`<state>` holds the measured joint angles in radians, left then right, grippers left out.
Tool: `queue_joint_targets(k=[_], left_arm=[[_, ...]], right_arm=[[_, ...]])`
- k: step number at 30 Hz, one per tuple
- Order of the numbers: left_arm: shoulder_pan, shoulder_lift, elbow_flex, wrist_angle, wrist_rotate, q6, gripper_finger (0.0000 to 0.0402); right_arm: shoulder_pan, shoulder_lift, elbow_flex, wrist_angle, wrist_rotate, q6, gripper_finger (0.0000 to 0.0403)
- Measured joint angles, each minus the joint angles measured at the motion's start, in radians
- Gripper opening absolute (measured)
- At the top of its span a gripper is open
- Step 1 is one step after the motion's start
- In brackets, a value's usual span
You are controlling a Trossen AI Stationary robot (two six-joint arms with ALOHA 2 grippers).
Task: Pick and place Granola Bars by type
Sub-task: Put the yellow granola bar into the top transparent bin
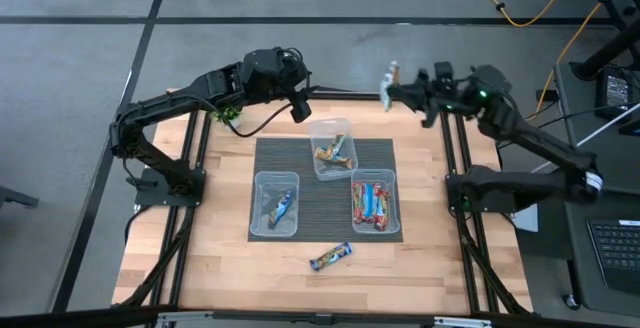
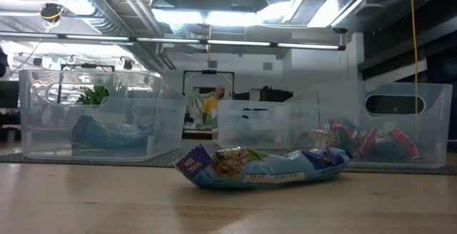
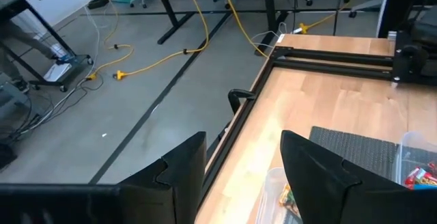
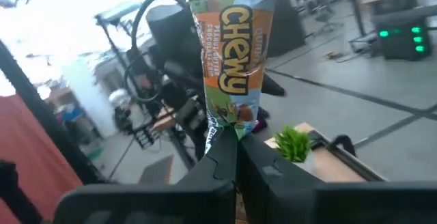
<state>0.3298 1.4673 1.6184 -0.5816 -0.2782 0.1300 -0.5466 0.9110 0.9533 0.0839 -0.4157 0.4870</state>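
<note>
Right gripper (image 1: 385,92) is up at the far edge of the table, right of centre, its fingers pinched shut on the tail end of an orange "Chewy" granola bar (image 4: 232,53), which stands up out of the jaws in the right wrist view and shows as a small pale sliver in the overhead. Step in hand, as I read it: carry this bar to the tub of its own kind. Three clear tubs sit on the dark mat (image 1: 325,218): the far middle tub (image 1: 332,148) holds brownish-gold bars, the near left tub (image 1: 275,204) a blue one, the near right tub (image 1: 376,204) red-orange ones. Which tub matches is hard to call from the overhead, since the wrappers there are small; orange lettering suggests middle or right. To do it well: keep the pinch firm, as only the wrapper's end is held and the bar could swing; come in above the tub walls, lower inside the rim, then release. One loose bar (image 1: 330,256) lies on bare wood near the front edge, apart from all tubs, still to be sorted. Left gripper (image 1: 299,108) hovers with fingers apart, holding nothing, just beyond the middle tub's far-left corner, near the potted plant (image 1: 229,114); a path toward that tub passes close to it, so approach from the right side. Open wood lies right of the mat.
</note>
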Motion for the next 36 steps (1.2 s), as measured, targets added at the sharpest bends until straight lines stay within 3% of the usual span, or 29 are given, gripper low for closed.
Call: queue_joint_targets(k=[7, 11, 15, 21, 25, 30, 36], left_arm=[[0.000, 0.000, 0.000, 0.000, -0.001, -0.009, 0.0182], [0.000, 0.000, 0.000, -0.001, -0.001, -0.015, 0.0182], [0.000, 0.000, 0.000, -0.007, -0.001, -0.015, 0.0182], [-0.001, 0.000, 0.000, -0.024, -0.001, -0.015, 0.0182], [-0.001, 0.000, 0.000, -0.024, -0.002, -0.013, 0.0182], [-0.001, 0.000, 0.000, -0.023, -0.025, -0.012, 0.0182], [-0.001, 0.000, 0.000, -0.023, -0.025, -0.013, 0.0182]], right_arm=[[0.036, 0.282, 0.350, -0.051, -0.147, -0.140, 0.0009], [0.046, 0.367, 0.547, -0.255, -0.163, -0.258, 0.0009], [0.065, 0.420, 0.631, -0.446, -0.128, -0.351, 0.0009], [0.114, 0.482, 0.590, -0.639, 0.133, -0.414, 0.0009], [0.149, 0.555, 0.492, -0.641, 0.248, -0.360, 0.0009], [0.189, 0.682, 0.352, -0.545, 0.338, -0.281, 0.0009], [0.217, 0.805, 0.305, -0.503, 0.341, -0.150, 0.0009]])
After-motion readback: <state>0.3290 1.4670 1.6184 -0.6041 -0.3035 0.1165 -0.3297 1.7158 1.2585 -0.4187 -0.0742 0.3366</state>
